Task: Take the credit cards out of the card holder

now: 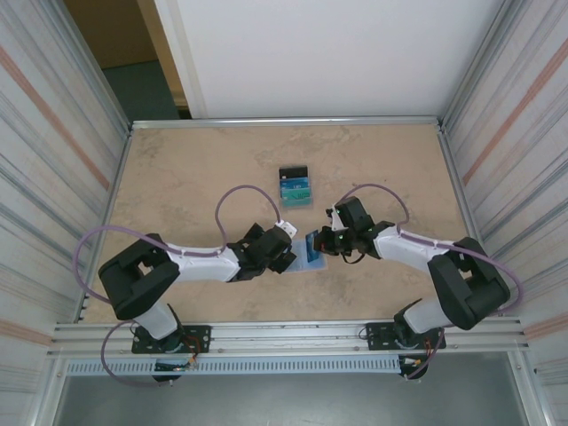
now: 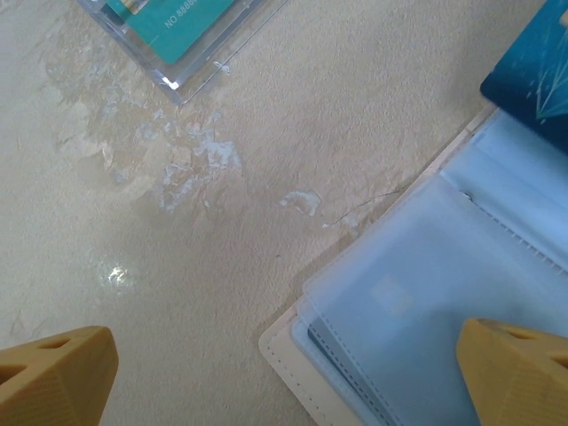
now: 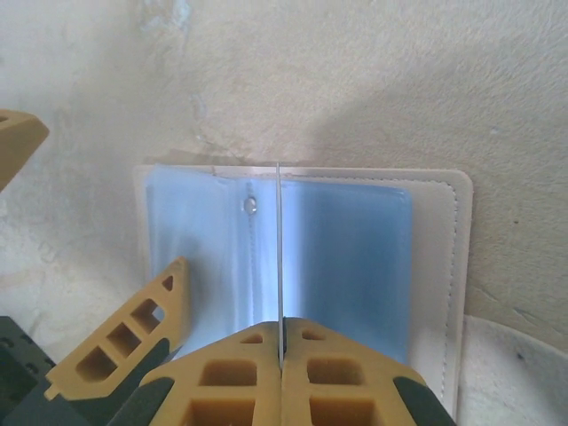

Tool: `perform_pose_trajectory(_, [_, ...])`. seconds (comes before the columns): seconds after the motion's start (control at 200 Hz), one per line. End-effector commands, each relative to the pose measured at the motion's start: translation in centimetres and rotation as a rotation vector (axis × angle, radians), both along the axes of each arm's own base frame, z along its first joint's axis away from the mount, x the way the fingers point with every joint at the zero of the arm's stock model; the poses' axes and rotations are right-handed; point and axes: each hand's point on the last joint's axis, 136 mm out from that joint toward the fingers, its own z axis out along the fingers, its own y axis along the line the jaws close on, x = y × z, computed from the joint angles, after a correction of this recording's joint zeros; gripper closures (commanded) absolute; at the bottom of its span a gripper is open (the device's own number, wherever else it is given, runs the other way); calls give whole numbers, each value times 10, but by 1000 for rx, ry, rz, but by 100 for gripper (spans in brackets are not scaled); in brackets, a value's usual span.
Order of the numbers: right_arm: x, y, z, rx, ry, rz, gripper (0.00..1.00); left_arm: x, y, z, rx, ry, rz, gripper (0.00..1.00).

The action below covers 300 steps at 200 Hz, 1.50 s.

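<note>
The right end effector (image 3: pixel 280 342) pinches a thin blue plastic credit card (image 2: pixel 532 71) edge-up over the open tan, blue-lined folding card holder (image 3: pixel 355 257) mid-bench (image 2: pixel 266 133), apparently to draw it free, while the left end effector (image 2: pixel 284 368) gapes wide at the holder's 9 o'clock, probably to take the card.

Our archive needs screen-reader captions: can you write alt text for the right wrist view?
The right gripper, tan jaws shut, pinches a thin plastic card seen edge-on, upright over an open beige stitched card holder with pale blue lining, lying on a mottled beige table.
</note>
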Motion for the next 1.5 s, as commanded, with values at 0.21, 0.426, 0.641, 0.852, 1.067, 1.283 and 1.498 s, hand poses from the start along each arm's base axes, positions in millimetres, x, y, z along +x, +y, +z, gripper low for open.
perform_pose_trajectory(0.21, [10, -9, 52, -28, -178, 33, 99, 15, 11, 56, -87, -103, 60, 1])
perform_pose_trajectory(0.426, [8, -12, 80, -15, -286, 60, 99, 20, 26, 99, -208, -155, 80, 1])
perform_pose_trajectory(0.641, [2, -2, 108, 23, -386, 144, 99, 11, 26, 145, -359, -196, -28, 1])
perform_pose_trajectory(0.852, [-10, 17, 134, 44, -486, 280, 98, -16, 10, 181, -474, -172, -297, 1])
perform_pose_trajectory(1.067, [-31, 41, 154, 69, -582, 444, 99, -36, -1, 193, -514, -132, -478, 1])
perform_pose_trajectory(1.283, [-51, 52, 166, 98, -637, 559, 100, -57, -11, 193, -527, -59, -649, 1])
perform_pose_trajectory(1.498, [-69, 52, 175, 127, -657, 650, 99, -78, -18, 197, -528, 15, -815, 21])
